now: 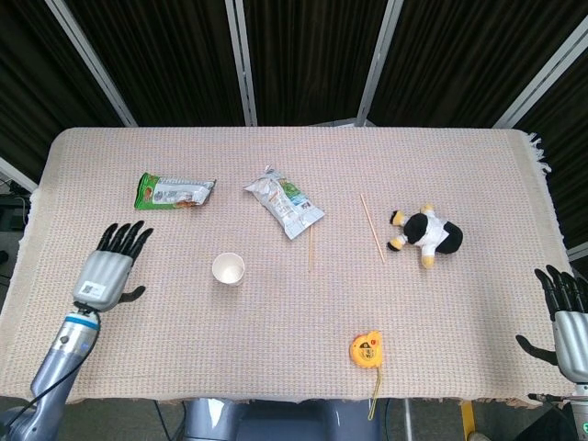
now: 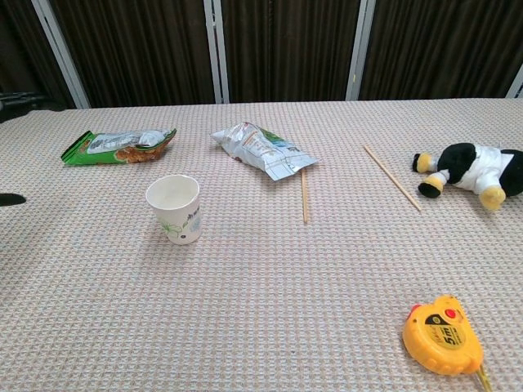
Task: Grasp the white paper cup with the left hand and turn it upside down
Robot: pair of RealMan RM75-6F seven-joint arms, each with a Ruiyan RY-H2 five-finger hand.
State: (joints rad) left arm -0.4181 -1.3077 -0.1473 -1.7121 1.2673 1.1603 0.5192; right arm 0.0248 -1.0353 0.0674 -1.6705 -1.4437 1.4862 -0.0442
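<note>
The white paper cup (image 1: pixel 228 268) (image 2: pixel 175 208) stands upright on the cloth, mouth up, with a green leaf print on its side. My left hand (image 1: pixel 110 266) is over the table's left part, left of the cup and apart from it, fingers spread and holding nothing. Only its dark fingers and thumb tip show at the chest view's left edge. At the table's right front corner, my right hand (image 1: pixel 568 320) is open, fingers apart, far from the cup.
A green snack bag (image 1: pixel 174 191) lies behind the cup to the left, a silver snack bag (image 1: pixel 283 203) behind it to the right. Two thin wooden sticks (image 1: pixel 372 228), a plush cow (image 1: pixel 425 234) and a yellow tape measure (image 1: pixel 366 350) lie to the right.
</note>
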